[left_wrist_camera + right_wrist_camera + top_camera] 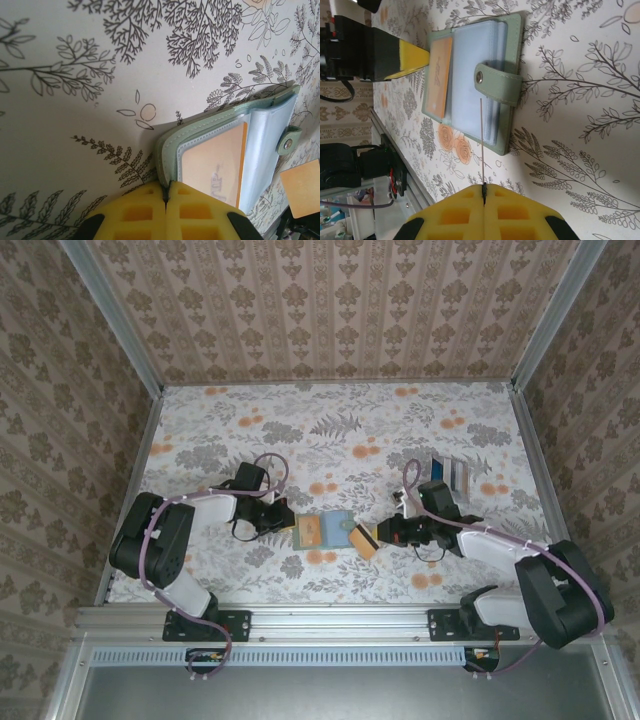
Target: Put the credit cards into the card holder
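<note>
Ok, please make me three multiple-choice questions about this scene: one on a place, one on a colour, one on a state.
1. Where on the table do the loose credit cards lie, in the top view?
A. on the far right side
B. in the near left corner
C. in the middle of the far edge

2. Which colour is the slotted card inside the card holder?
A. blue
B. orange
C. black

3. In what state is the card holder?
A. folded and snapped shut
B. lying open, with the snap strap undone
C. standing on its edge

Answers:
1 A: they lie far right, apart from the holder.
2 B: the right wrist view shows orange in the slot.
3 B: both inner sides show and the strap is unfastened.
</note>
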{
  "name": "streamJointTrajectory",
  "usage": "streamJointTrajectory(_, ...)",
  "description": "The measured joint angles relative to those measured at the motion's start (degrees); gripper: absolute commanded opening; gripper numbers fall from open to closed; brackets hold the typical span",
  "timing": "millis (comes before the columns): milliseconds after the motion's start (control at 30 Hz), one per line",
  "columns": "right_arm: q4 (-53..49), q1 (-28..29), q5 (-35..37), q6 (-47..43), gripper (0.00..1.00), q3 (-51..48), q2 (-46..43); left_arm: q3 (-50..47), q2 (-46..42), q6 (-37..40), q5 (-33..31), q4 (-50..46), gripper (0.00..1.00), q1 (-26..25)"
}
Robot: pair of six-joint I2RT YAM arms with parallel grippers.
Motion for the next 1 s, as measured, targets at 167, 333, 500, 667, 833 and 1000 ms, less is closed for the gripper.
streamJointTrajectory(167,0.0,0.0,0.0,0.0,0.00,0.0,1.2,0.1,0.2,0.0,0.2,0.0,0.05,0.0)
streamJointTrajectory(333,0.0,0.0,0.0,0.0,0.00,0.0,1.5,0.1,0.2,0.0,0.3,0.2,0.05,0.0)
streamJointTrajectory(500,0.0,0.0,0.0,0.0,0.00,0.0,1.5,0.1,0.2,0.0,0.3,0.4,0.05,0.0)
streamJointTrajectory(667,0.4,0.0,0.0,0.1,0.00,0.0,1.8,0.0,0.2,0.0,0.3,0.4,0.05,0.0)
streamJointTrajectory(833,2.6,0.5,0.1,1.0,0.00,0.0,4.2,0.0,0.2,0.0,0.3,0.5,0.05,-0.1)
streamJointTrajectory(1000,3.9,1.9,0.3,2.0,0.00,0.2,5.6,0.0,0.2,0.0,0.3,0.7,0.05,-0.1)
